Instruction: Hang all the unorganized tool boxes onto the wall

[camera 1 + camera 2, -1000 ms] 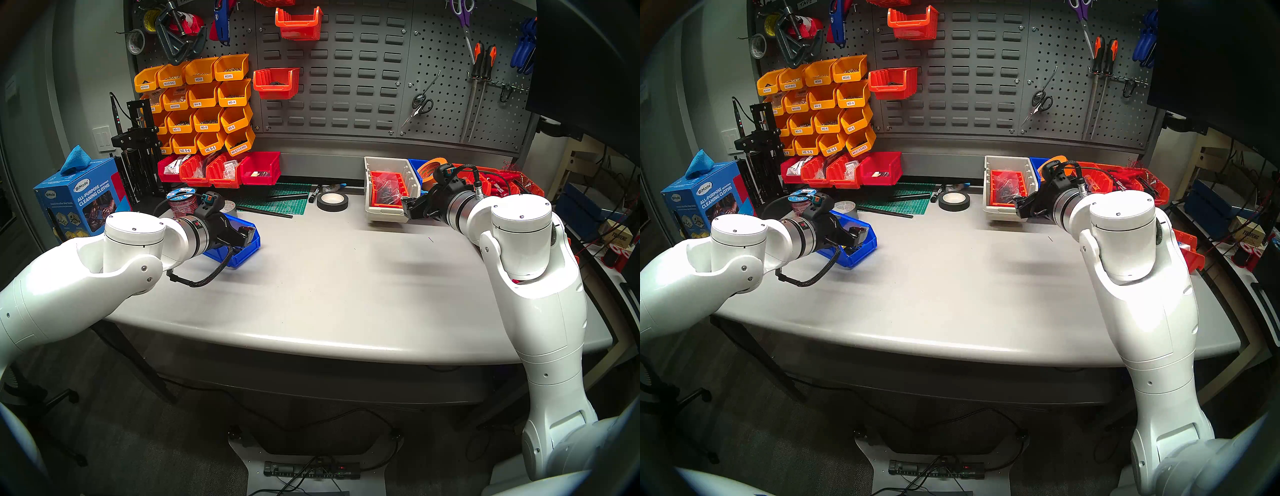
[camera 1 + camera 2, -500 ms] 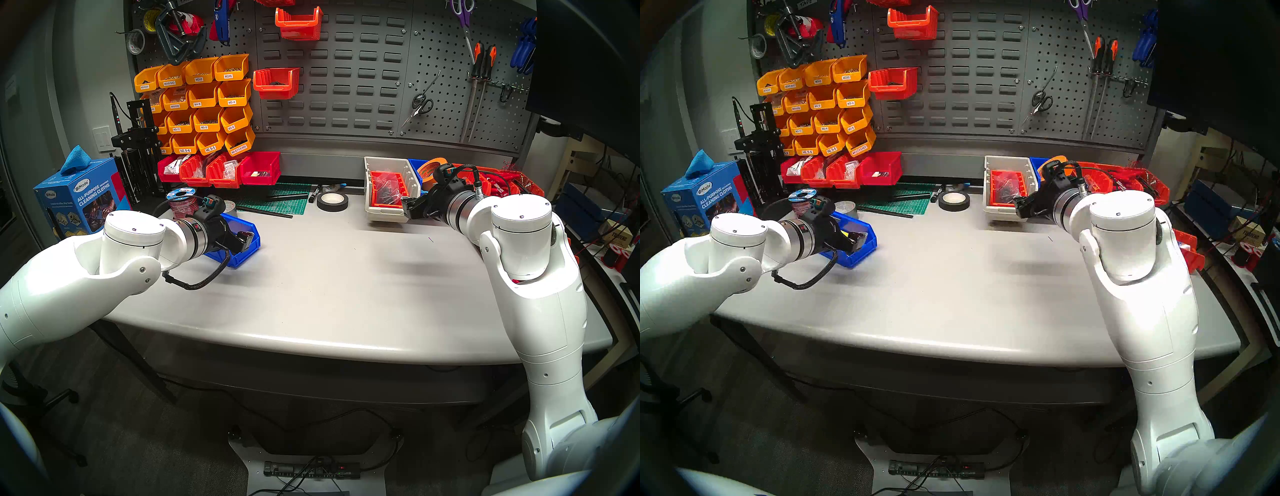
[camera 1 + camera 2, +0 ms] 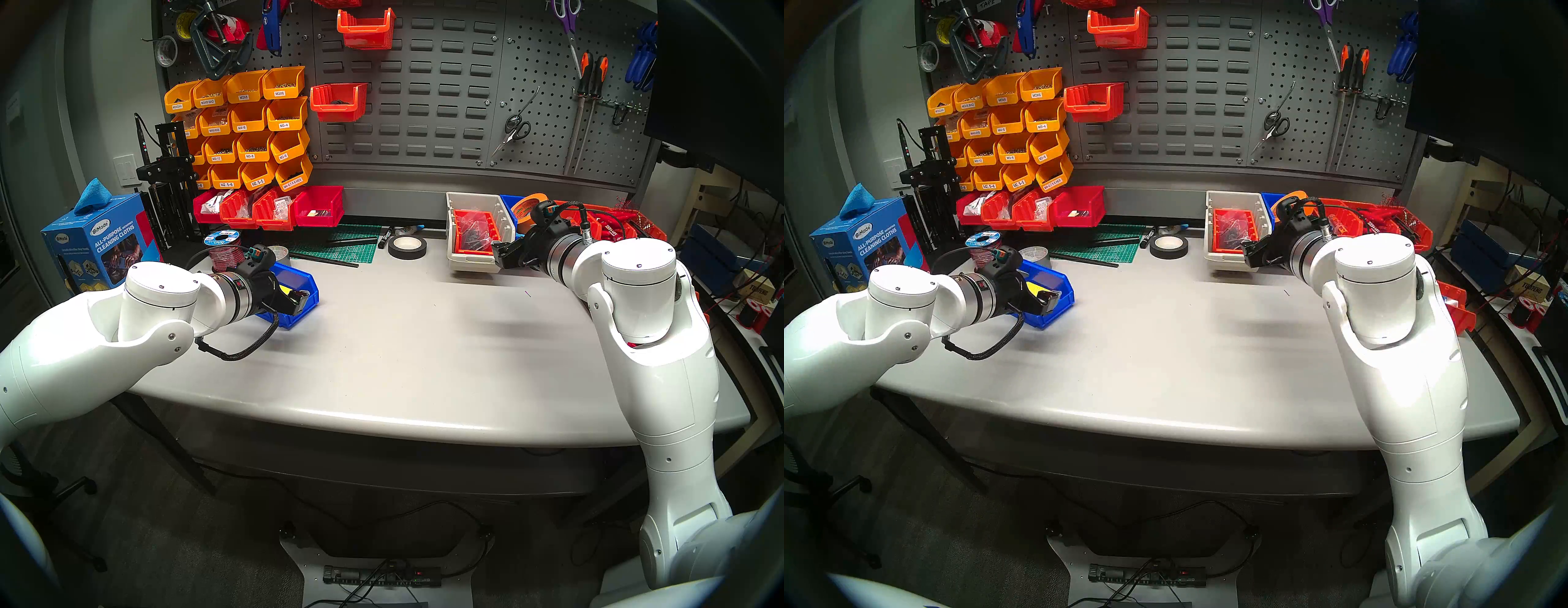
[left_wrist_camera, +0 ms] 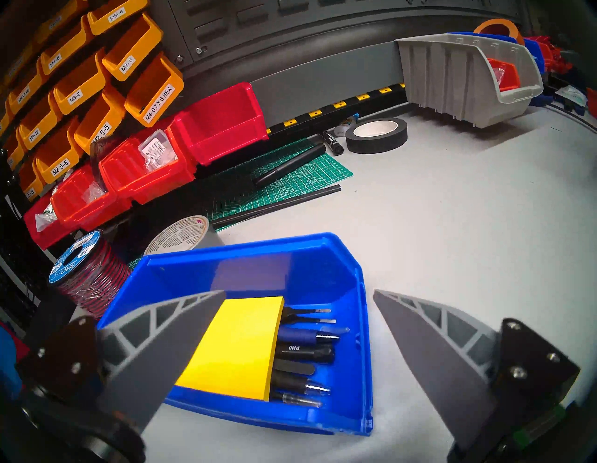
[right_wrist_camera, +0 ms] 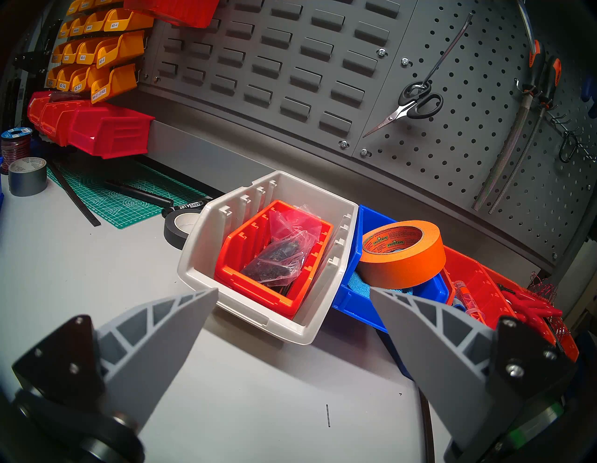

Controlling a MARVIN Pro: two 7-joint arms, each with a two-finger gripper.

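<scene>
Here, at the worktop's [image 3: 403, 339] nine o'clock side, the left pincer [image 4: 298, 292] hangs released above the near blue tool box [image 4: 347, 292], one finger [image 4: 181, 323] over the yellow note pad [image 4: 239, 346] inside, the other finger outside the box's right wall. Risk: closing at this tilt could tip the box and spill its screwdrivers [image 4: 303, 350], or nudge it against the grey tape roll [image 4: 184, 234] at its eleven o'clock. The left arm reaches forward, wrist angled downward. At three o'clock the right pincer [image 5: 294, 289] is likewise released, short of the beige tool box [image 5: 258, 315], which carries a loose orange-red bin [image 5: 255, 287]; lifting unevenly could shed that bin. A second blue tool box [image 5: 361, 307] touches it, under orange tape [image 5: 403, 255]. The louvred wall [image 3: 424, 85] stands at twelve o'clock, with neither blue nor beige box hung.
</scene>
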